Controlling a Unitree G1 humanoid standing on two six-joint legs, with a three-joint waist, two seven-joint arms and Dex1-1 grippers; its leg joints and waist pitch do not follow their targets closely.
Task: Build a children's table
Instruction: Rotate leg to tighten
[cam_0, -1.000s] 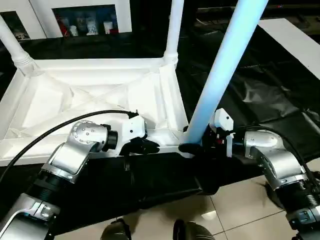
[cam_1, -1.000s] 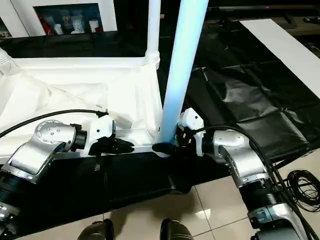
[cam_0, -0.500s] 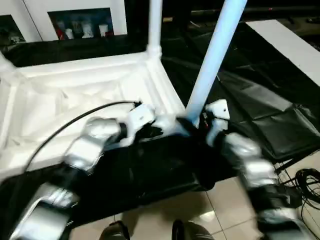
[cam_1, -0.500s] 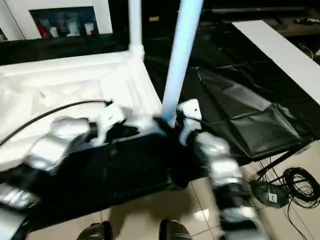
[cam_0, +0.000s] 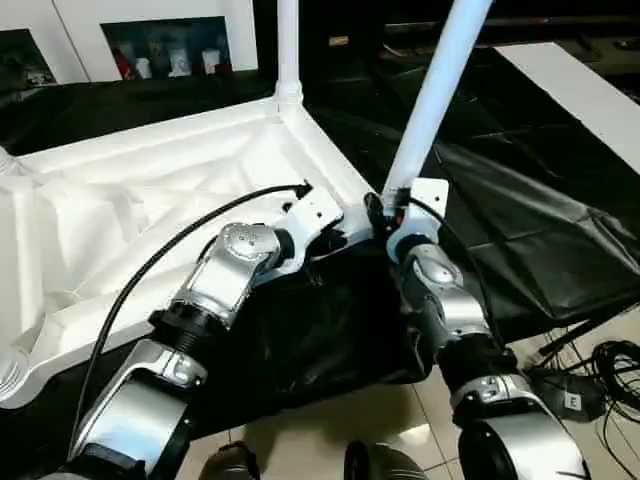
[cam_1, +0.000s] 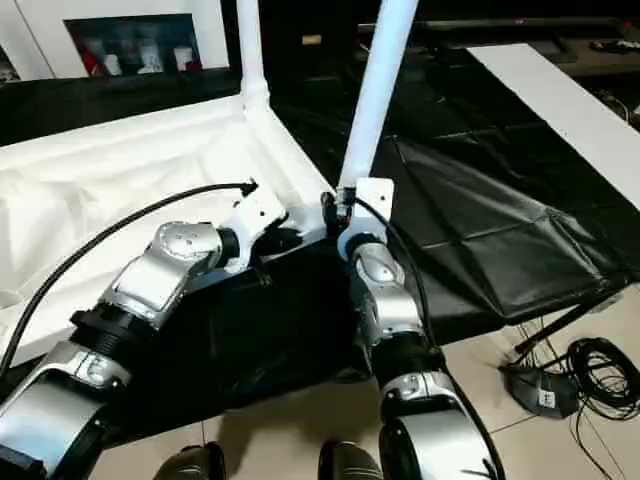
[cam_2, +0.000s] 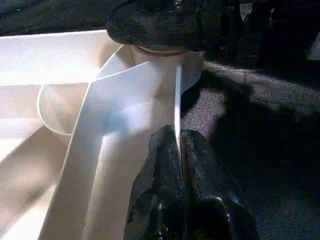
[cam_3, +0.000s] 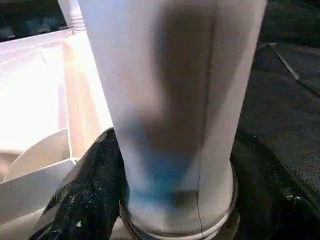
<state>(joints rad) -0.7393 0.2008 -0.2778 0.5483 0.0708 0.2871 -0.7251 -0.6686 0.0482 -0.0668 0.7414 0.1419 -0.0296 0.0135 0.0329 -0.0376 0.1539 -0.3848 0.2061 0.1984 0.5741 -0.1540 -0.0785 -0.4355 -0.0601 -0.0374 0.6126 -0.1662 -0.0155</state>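
Two black-fingered end effectors meet at the near corner of the upturned white plastic tabletop (cam_0: 150, 210). The right end effector (cam_3: 165, 200) stays clenched around the base of a long tapered white leg (cam_0: 430, 100); the left end effector (cam_2: 177, 165) pinches the tabletop's thin rim. Since a second ago the arms have swung inward, and the leg now looks seated in its socket, probably.

Head stereo pair looks forward and down over both silver forearms; each wrist camera sits close along its own fingers. All views share the table's corner socket (cam_0: 375, 215).
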